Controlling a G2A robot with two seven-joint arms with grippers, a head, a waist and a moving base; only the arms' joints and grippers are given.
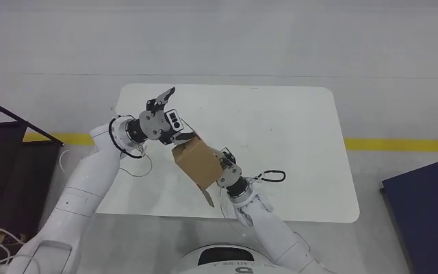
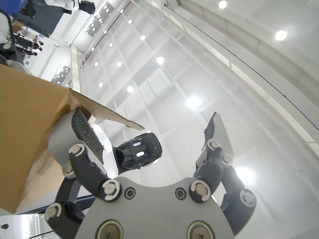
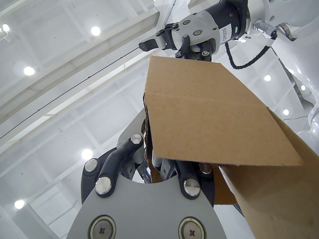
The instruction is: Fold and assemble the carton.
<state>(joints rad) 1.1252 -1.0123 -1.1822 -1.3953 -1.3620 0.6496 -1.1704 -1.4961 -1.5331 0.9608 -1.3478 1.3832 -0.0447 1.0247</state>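
Observation:
A brown cardboard carton [image 1: 196, 162] is held above the white table [image 1: 287, 130], tilted, with a flap hanging toward the front edge. My right gripper [image 1: 223, 166] is shut on one wall of the carton [image 3: 204, 115], the cardboard edge running between its fingers [image 3: 149, 160]. My left gripper [image 1: 174, 116] is open at the carton's far-left top corner. In the left wrist view one finger pad [image 2: 86, 130] rests against the carton flap [image 2: 27, 115]; the other finger [image 2: 215, 130] stands free in the air. The left gripper [image 3: 172, 42] sits just beyond the carton's top edge.
The table's far and right parts are bare. A dark rack [image 1: 20, 164] stands off the table's left side and a dark blue surface [image 1: 414, 205] off its right. A yellow floor line [image 1: 390, 144] runs behind.

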